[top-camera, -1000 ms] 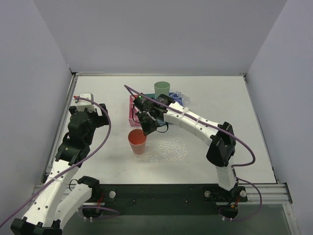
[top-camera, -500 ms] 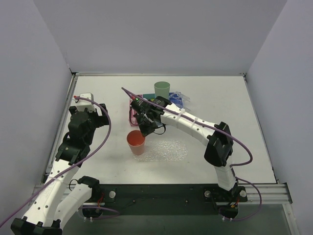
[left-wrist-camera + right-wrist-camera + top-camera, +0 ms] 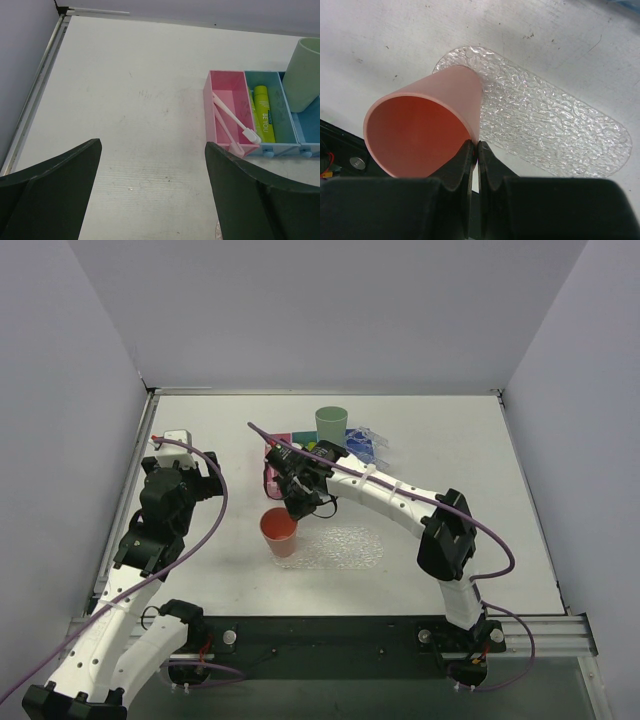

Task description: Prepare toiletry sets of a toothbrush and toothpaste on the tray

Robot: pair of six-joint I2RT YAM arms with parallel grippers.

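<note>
dark left gripper (image 3: 152, 150) hangs spread over the table (image 3: 125, 100), short of the pink bin (image 3: 207, 95) where light, stiff toothbrushes (image 3: 231, 116) lie, best pinched mid-handle, we judge. beside them, a soft toothpaste tube (image 3: 264, 114) lies in the blue bin (image 3: 281, 117). right gripper (image 3: 478, 150) is clamped on an orange cup (image 3: 420, 125)'s rim at the tray (image 3: 545, 125)'s end.

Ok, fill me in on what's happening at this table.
The right fingers look pinched shut on the rim of the orange cup, which stands at one end of the tray. The left fingers hover open over the table, holding nothing. No set is made yet: the toothbrushes lie in the pink bin, and a toothpaste lies in the blue bin beside it.
</note>
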